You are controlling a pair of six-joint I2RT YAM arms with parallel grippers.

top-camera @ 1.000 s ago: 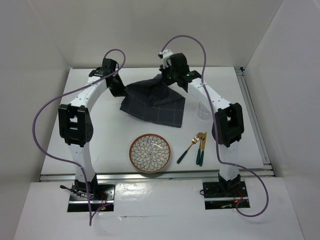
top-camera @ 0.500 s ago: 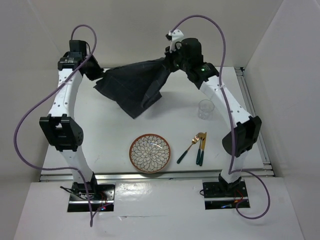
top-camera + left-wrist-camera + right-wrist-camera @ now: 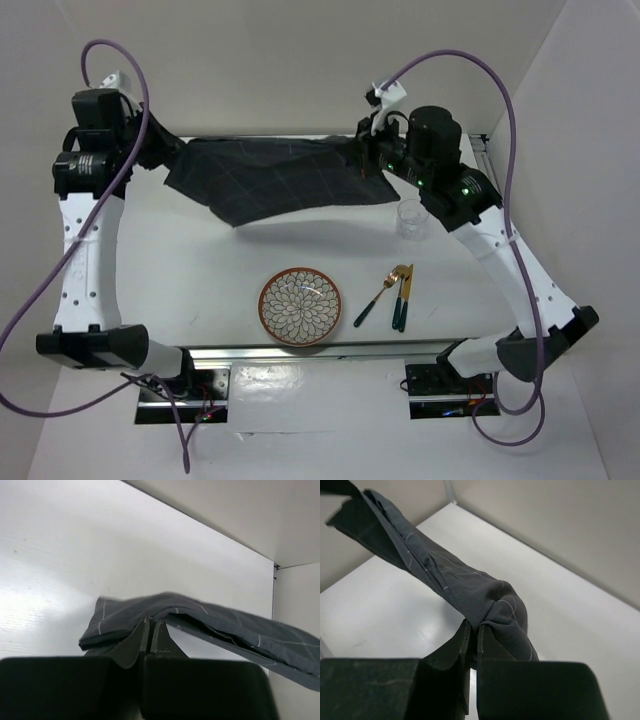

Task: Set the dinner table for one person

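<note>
i see the table [image 3: 200,270] as the wide white top under both arms, running from the arm bases out to the far wall. the left jaws are pressed together on 1 corner of the dark grey grid-lined cloth [image 3: 280,180]; from the left wrist the fabric is pinched flat between them with no gap showing. the right jaws are clamped the same way on the opposite end, where the cloth bunches into a fold just above the tips. between the 2 grips the cloth is stretched in the air over the far half of the table. i cannot tell whether its lowest corner touches the top. on the near part of the table sits a patterned plate [image 3: 300,306], and to its right lies cutlery [image 3: 390,298] with green handles and gold heads. a clear glass [image 3: 411,219] stands beyond the cutlery, under the right arm.
</note>
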